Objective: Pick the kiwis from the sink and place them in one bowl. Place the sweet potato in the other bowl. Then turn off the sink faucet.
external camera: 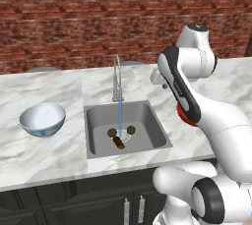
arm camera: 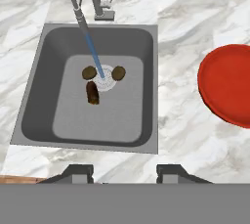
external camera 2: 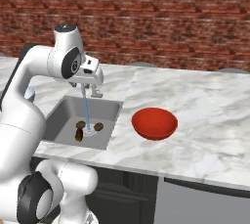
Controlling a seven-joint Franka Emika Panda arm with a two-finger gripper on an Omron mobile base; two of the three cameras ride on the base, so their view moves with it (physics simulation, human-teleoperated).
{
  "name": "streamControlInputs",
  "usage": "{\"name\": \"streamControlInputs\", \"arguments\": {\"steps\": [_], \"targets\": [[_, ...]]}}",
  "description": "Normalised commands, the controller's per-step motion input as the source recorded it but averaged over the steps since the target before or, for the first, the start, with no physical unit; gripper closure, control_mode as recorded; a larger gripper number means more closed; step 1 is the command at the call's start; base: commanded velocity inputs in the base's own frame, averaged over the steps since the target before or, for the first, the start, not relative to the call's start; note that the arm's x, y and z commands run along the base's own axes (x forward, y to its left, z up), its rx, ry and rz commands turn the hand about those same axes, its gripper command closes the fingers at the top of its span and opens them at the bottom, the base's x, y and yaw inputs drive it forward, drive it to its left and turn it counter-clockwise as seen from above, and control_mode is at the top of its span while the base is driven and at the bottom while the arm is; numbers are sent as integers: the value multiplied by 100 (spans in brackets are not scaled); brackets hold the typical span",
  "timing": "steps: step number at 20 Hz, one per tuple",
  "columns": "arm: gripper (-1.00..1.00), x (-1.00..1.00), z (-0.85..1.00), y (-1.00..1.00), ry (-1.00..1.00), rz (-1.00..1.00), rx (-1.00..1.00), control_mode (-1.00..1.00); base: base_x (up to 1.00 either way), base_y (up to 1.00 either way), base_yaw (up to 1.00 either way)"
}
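- Sink (arm camera: 132, 47): square grey metal basin w/ round drain, centre-left of hand view, sunk in white marble tabletop (arm camera: 185, 17).
- Two kiwis (arm camera: 89, 73), round, olive-brown, fuzzy, either side of drain; sweet potato (arm camera: 92, 92), elongated, dark reddish-brown, just below left kiwi.
- Faucet (external camera: 117, 79): slim silver gooseneck, thin blue stream running down to drain.
- Red bowl (external camera 2: 154, 123): glossy, round, right of sink. White/blue patterned bowl (external camera: 43, 119) at left.
- Jaws of gripper (arm camera: 124, 173), bottom of hand view, open, empty, high above sink.
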Motion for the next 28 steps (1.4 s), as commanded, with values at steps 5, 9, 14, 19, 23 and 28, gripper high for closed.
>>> {"name": "streamControlInputs", "arguments": {"steps": [5,9,14,19,23,28], "targets": [[-100,-5,-14,0,4,0,0,-100,0,0,0],[-100,-14,-22,3,3,0,0,-100,0,0,0],[-100,-10,-19,20,2,0,0,-100,0,0,0],[-100,-8,-24,30,1,0,0,-100,0,0,0],[-100,-1,-29,33,2,0,0,-100,0,0,0],[-100,0,-29,34,3,0,-1,-100,0,0,0]]}}
